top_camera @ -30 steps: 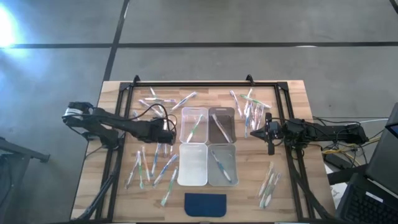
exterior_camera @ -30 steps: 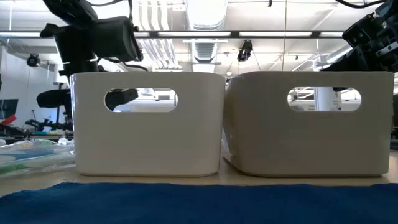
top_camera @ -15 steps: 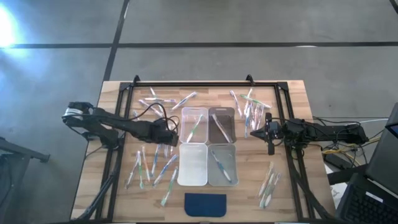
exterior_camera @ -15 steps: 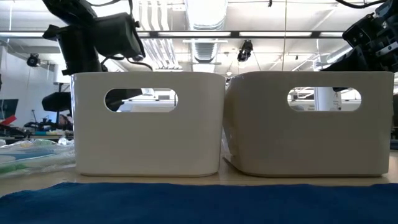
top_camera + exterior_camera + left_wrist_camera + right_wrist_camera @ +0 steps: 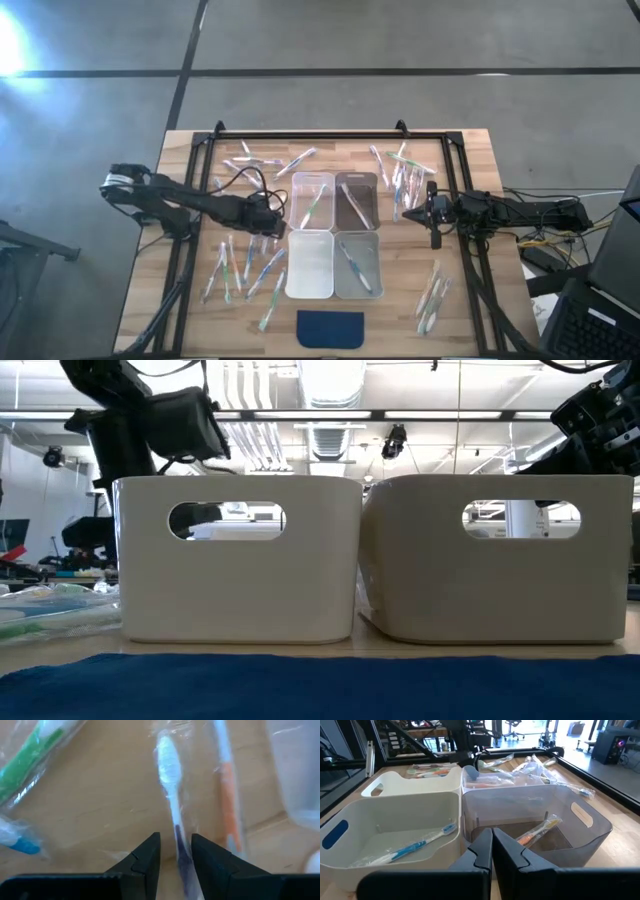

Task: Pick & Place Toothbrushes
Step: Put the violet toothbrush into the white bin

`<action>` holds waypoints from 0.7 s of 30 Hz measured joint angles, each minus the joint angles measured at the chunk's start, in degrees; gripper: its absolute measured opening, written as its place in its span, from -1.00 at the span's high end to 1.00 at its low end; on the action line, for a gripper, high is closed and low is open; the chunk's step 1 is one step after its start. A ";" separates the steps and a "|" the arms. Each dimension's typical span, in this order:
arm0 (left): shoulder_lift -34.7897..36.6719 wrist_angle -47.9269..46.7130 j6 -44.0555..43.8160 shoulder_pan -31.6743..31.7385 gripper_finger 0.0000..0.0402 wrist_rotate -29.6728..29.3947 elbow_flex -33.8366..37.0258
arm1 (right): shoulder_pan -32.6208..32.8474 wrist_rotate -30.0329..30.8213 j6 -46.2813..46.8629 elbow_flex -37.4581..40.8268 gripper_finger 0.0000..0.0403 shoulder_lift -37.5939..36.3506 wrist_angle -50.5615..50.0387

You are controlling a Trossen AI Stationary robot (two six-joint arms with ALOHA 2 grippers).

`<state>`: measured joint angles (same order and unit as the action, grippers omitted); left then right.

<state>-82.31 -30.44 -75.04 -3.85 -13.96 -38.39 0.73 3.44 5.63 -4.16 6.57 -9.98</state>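
- Landmark: the block of four bins [image 5: 333, 236] at the table's middle.
- Left gripper [image 5: 272, 224] sits just off the block's left edge, low over the scattered toothbrushes [image 5: 245, 268]. Over the past second it has crept toward the near side of the table, away from the far-left bin; in the low view its dark bulk [image 5: 160, 425] has sunk slightly above the near-left bin.
- Wrist view: left gripper [image 5: 175, 855] has fingers [image 5: 145, 857] narrowly parted, straddling the handle of a wrapped white-headed toothbrush [image 5: 170, 775] lying flat on the wood; an orange toothbrush [image 5: 227, 785] lies just beside it. Pads look close to the handle, but contact cannot be told; nothing lifted.
- Reads as lining up on one brush; the closing and lift are not yet done.
- Right gripper [image 5: 432, 213] holds unmoved just off the block's right edge, fingers pressed together and empty.
- Three bins already hold one brush each, e.g. a blue one [image 5: 415, 847]; the near-left bin looks bare.
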 joint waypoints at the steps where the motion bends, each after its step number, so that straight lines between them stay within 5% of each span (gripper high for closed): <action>1: -0.03 0.61 -0.01 -0.01 0.43 0.01 0.65 | 0.00 0.01 0.22 0.00 0.96 -0.02 -0.02; 9: 0.11 4.18 -0.45 -0.01 0.45 0.27 3.71 | 0.00 0.02 0.20 -0.02 0.96 -0.02 0.00; 21: 0.03 3.36 -0.15 -0.03 0.84 -1.68 2.72 | -0.01 0.01 0.03 0.00 0.96 0.00 0.00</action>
<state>-82.29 -27.08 -75.19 -3.88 -15.64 -35.67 0.72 3.45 5.66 -4.16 6.57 -9.98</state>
